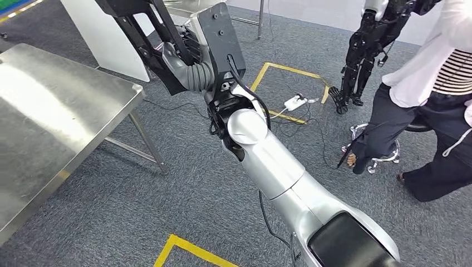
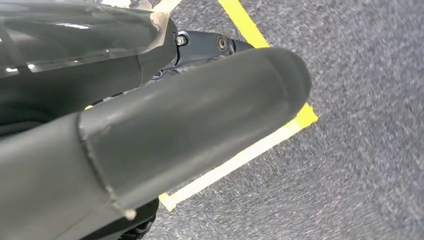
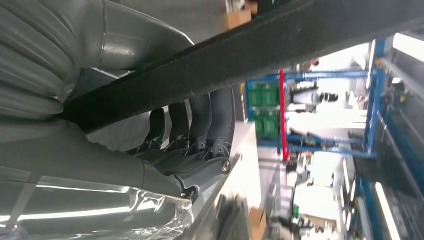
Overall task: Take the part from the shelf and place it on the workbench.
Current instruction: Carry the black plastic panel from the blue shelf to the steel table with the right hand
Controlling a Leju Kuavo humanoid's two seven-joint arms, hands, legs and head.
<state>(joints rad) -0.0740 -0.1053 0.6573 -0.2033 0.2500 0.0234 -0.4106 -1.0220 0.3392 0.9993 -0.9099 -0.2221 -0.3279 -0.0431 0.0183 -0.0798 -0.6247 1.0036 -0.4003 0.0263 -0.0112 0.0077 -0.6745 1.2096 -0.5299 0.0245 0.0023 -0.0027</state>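
My right arm reaches up across the middle of the head view, and my right hand [image 1: 186, 69] grips a black part [image 1: 220, 33], a flat plate with dark frame struts, held above the floor. In the right wrist view a black bar of the part [image 3: 260, 47] crosses the picture, and my right hand's [image 3: 165, 145] dark fingers [image 3: 200, 120] curl around it. The steel workbench [image 1: 55, 122] stands at the left, its top bare, with the part off to its right. My left hand [image 2: 165, 130] hangs over grey carpet, its thumb straight and nothing in it.
A person [image 1: 434, 94] in a striped top sits at the right on a wheeled stool. A second black robot [image 1: 364, 39] stands at the back. A white power strip [image 1: 295, 102] and cables lie on the carpet inside yellow tape [image 1: 289, 69]. A white panel [image 1: 106, 33] stands behind the workbench.
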